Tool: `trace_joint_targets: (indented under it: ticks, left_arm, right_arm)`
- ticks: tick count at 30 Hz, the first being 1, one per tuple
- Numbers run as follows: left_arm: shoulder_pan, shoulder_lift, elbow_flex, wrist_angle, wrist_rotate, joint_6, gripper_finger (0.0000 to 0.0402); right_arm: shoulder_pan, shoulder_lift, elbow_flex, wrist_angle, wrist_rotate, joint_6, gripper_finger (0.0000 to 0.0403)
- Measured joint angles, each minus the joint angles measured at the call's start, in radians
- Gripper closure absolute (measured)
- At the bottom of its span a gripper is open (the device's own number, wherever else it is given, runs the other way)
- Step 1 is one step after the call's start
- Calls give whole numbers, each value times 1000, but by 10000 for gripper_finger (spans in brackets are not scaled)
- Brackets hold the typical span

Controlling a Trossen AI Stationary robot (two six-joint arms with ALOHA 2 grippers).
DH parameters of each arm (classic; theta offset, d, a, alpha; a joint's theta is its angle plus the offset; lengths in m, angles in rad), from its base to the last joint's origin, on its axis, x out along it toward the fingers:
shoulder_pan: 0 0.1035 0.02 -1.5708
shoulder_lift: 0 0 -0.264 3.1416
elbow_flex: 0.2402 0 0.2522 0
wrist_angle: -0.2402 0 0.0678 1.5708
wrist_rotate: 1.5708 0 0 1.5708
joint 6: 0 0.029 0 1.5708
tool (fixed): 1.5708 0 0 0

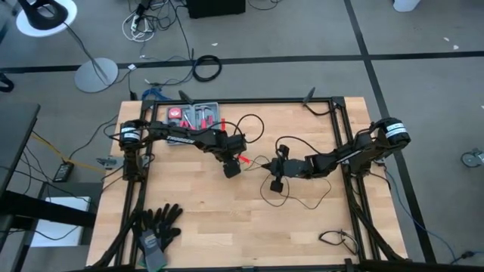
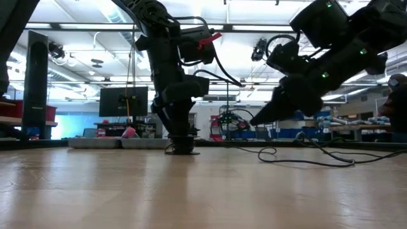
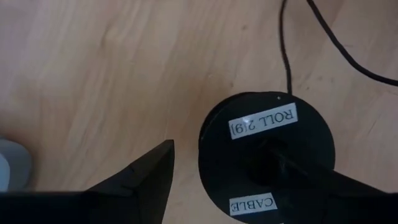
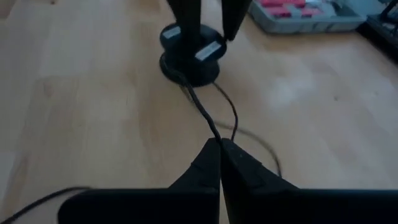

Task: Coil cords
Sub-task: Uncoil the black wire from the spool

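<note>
Left gripper: your left gripper (image 3: 230, 180) stands over the round black spool (image 3: 267, 152) with white labels, jaws parted, one finger (image 3: 140, 177) beside the spool, the other on its middle.
Right gripper: your right gripper (image 4: 221, 155) is pinched shut on the thin black wire (image 4: 199, 109), near the spool.
Wire: it runs from the spool to the closed fingertips, then loops loosely across the pale wooden table (image 1: 227, 227).
Background: a grey tool tray (image 1: 195, 115) lies at the table's far edge.

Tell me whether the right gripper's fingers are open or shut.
Shut. In the right wrist view the right gripper has its fingers pressed together on the thin black wire leading to the spool.
</note>
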Motion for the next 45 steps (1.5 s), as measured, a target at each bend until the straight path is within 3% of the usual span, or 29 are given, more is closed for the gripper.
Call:
trace_joint_targets:
  ticks: [9,19,25,30,34,39,42,45]
  left_arm:
    - [0,0,0,-3,-12,21,159]
    - [27,0,-1,-3,-12,23,159]
    - [33,0,-1,-4,-12,24,159]
    - [32,0,-1,-1,-10,24,159]
    - [32,-1,2,6,-3,23,158]
    - [33,0,-3,-19,-15,26,158]
    - [33,0,-2,-7,-14,26,158]
    - [32,0,-2,-5,-14,26,158]
  right_arm:
    - [103,-101,-1,-183,38,159,402]
    - [261,-382,0,-598,73,463,403]
    - [346,-460,4,-828,72,667,403]
    - [449,-495,87,-1106,67,872,403]
    - [534,-497,216,-1405,20,1054,403]
    - [601,-467,385,-1806,-146,1285,403]
    - [616,-455,427,-1945,-220,1382,403]
    - [619,-457,433,-1961,-194,1407,396]
